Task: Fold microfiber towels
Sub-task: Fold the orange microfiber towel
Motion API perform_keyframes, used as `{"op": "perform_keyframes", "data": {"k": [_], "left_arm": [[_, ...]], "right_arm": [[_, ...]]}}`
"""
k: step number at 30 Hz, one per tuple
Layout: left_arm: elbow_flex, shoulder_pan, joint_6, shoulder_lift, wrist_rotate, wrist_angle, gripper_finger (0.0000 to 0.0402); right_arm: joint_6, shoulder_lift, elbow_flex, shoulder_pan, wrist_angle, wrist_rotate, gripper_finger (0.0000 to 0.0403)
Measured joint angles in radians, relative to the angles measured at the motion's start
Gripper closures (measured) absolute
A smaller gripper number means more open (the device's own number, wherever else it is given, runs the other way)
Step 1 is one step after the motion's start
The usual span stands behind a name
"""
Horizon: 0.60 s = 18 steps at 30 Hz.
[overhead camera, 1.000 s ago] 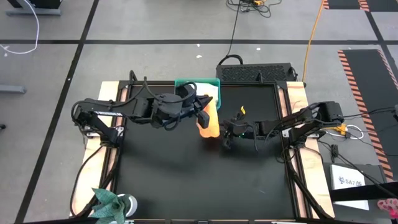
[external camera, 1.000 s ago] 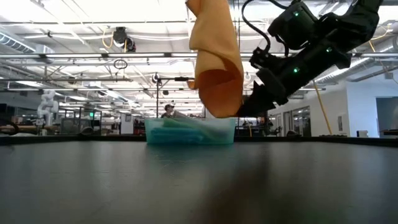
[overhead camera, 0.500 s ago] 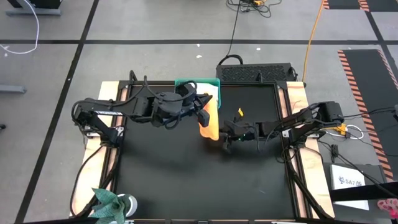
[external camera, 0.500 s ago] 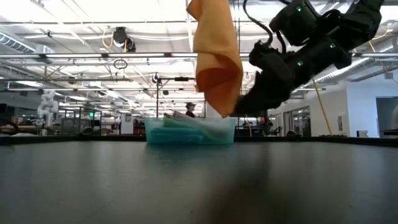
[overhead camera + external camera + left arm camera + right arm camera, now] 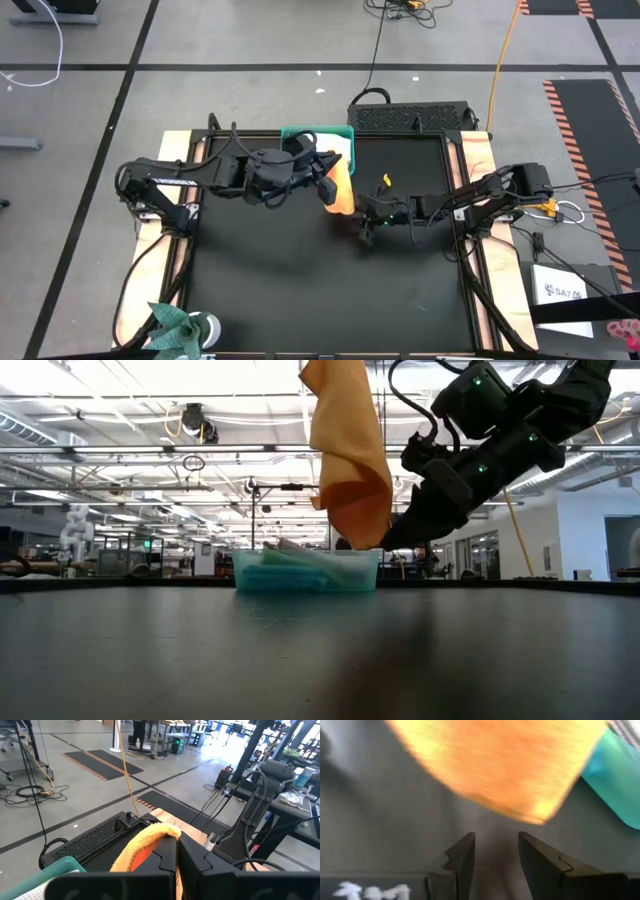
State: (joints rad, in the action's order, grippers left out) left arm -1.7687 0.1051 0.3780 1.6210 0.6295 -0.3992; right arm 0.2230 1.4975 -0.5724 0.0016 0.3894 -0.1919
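Observation:
An orange-yellow towel (image 5: 345,460) hangs in folds high above the dark table (image 5: 280,270), in front of a teal bin (image 5: 305,572) at the far edge. My left gripper (image 5: 328,187) is shut on its top (image 5: 150,837); in the low view that gripper is above the picture. My right gripper (image 5: 392,538) stands open just right of the towel's lower end (image 5: 355,530) and slants down. In the right wrist view the towel (image 5: 495,765) hangs beyond the open fingers (image 5: 462,857) with nothing between them. My left gripper pinches the towel's bunched top (image 5: 167,834) between its two shut fingers (image 5: 165,860), which come at it roughly level from the table's left. The cloth bulges over the fingertips; how many layers, I cannot tell. The towel hangs slack below the fingers, clear of the table.
The teal bin (image 5: 318,140) at the far edge holds more cloths. A green potted plant stands at the near left corner. Wooden side rails (image 5: 160,230) border the table. The dark surface nearer the front is free room.
My right gripper has swung slightly toward the towel's lower end and back again, staying open. The towel's lower end has swayed a little while its top stays in my left gripper.

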Motion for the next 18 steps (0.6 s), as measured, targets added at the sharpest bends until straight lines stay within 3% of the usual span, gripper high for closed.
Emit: {"op": "perform_keyframes", "data": {"k": [18], "left_arm": [[0.0, 0.0, 0.0, 0.0, 0.0, 0.0, 0.0396]], "right_arm": [[0.042, 0.0, -0.001, -0.006, 0.117, 0.012, 0.0261]]}}
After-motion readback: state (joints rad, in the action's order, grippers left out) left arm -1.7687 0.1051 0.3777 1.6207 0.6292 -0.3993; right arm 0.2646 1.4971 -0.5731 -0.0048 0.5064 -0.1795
